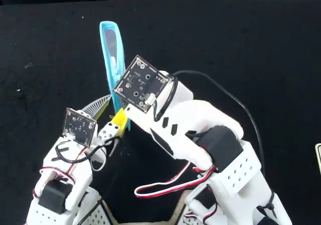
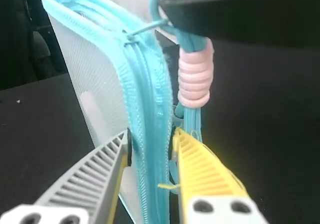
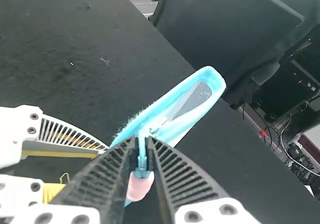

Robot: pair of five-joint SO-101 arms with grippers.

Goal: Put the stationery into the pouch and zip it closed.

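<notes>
Above table (image 1: pixel 251 44), blue pouch (image 1: pixel 110 47) upright; left hand (image 2: pixel 151 138) clamps edge, right hand (image 3: pixel 143 144) clamps zip pull (image 3: pixel 140 184)

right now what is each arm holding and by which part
The left gripper holds the blue pouch, pinching its zipper edge near one end. The right gripper is shut on the pink zipper pull.
</notes>
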